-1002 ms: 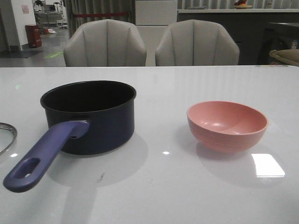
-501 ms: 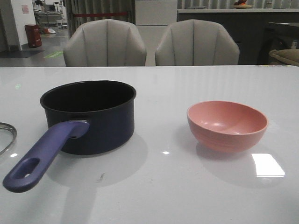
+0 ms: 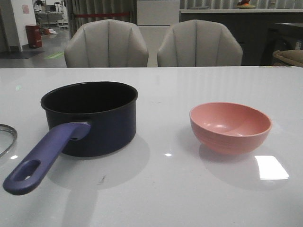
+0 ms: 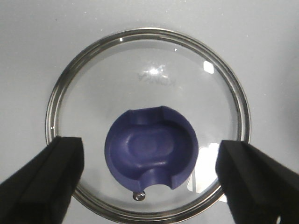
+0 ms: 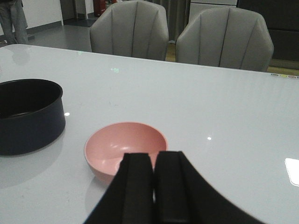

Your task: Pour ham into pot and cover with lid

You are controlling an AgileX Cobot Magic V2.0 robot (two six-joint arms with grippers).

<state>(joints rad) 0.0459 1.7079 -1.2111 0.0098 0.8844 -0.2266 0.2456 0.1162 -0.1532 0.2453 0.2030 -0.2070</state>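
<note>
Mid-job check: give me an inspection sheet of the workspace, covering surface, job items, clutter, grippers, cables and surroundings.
Surface: white glossy table, glare patches, no spills seen.
Pot: upright at front left, handle toward the camera, inside too dark to read.
Lid: flat on the table, knob up, off the pot, at the far left edge in the front view.
Pink bowl: upright at right, looks empty.
Ham: nothing seen.
Clutter: nothing seen.
Left gripper: open, above the lid, fingers either side of the knob.
Right gripper: shut, empty, near the bowl.
Cables: nothing seen.
Surroundings: two grey chairs behind the table.
</note>
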